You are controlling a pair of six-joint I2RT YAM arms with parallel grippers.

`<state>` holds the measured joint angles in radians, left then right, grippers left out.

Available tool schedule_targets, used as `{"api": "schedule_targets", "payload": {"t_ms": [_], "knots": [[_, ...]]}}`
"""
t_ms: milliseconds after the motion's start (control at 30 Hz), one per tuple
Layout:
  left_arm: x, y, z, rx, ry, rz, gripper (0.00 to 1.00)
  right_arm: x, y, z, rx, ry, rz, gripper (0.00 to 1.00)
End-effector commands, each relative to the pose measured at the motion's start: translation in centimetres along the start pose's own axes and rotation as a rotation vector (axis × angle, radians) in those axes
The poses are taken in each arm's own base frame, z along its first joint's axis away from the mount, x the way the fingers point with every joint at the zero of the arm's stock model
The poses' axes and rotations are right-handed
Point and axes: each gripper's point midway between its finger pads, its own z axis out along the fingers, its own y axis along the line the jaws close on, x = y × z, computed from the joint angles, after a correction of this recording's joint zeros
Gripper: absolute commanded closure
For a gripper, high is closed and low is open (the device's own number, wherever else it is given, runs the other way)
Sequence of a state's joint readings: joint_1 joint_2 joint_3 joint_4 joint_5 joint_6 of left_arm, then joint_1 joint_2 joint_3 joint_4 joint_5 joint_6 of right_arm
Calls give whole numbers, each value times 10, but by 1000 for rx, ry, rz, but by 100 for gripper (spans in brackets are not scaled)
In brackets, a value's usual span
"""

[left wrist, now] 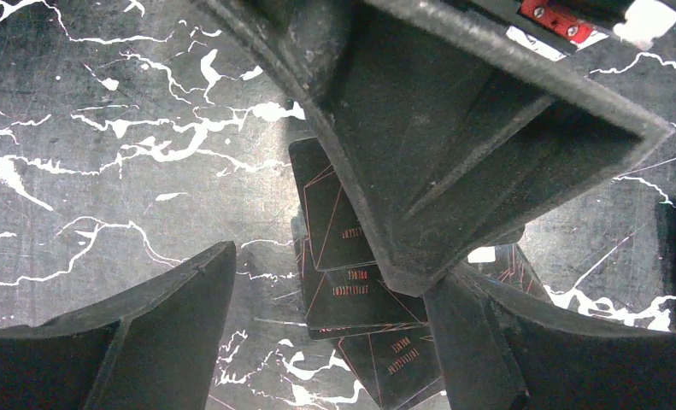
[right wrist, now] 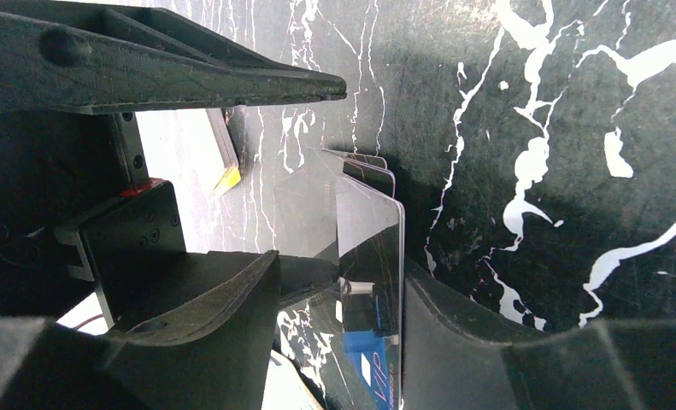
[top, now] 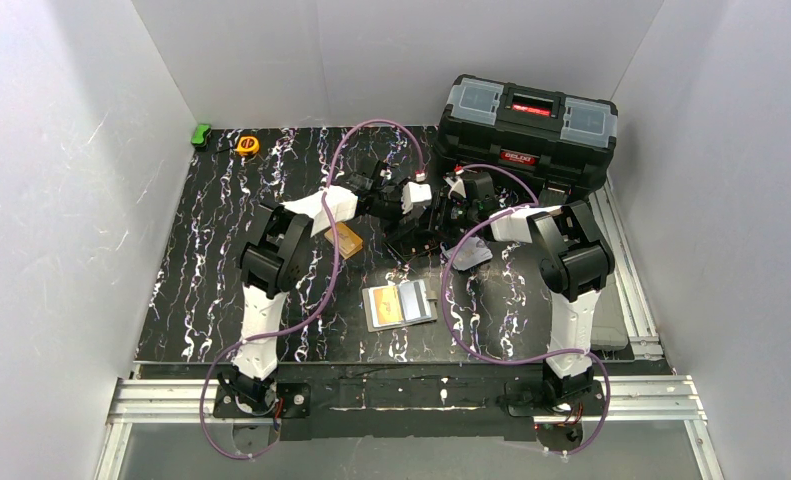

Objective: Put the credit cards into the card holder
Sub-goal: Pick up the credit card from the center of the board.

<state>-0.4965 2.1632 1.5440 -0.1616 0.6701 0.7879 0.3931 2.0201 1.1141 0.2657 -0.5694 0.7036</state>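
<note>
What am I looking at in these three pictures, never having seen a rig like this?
Two robot arms are bolted at the near edge of a table. One picture looks down from above; the other two come from a camera on each wrist. On the black marbled top lie an open card holder, an orange block, a tape measure and a toolbox. Both arms meet over fanned credit cards. The left end effector is open around them. The right end effector straddles them; it is not gripping them.
</note>
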Motion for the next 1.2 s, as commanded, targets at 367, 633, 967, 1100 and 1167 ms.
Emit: {"api": "schedule_targets", "payload": {"t_ms": [367, 633, 967, 1100, 1167], "knots": [[9, -1, 6, -1, 26, -12, 24, 19, -51, -22, 272, 6, 8, 46], [11, -3, 3, -3, 40, -23, 24, 21, -53, -33, 322, -9, 8, 60], [27, -17, -4, 4, 90, -26, 25, 16, -41, -52, 339, -44, -22, 74], [33, -26, -9, 12, 109, -28, 25, 13, -28, -57, 309, -50, -39, 76], [31, -26, -14, 3, 112, -27, 25, 10, -18, -59, 274, -52, -54, 78]]}}
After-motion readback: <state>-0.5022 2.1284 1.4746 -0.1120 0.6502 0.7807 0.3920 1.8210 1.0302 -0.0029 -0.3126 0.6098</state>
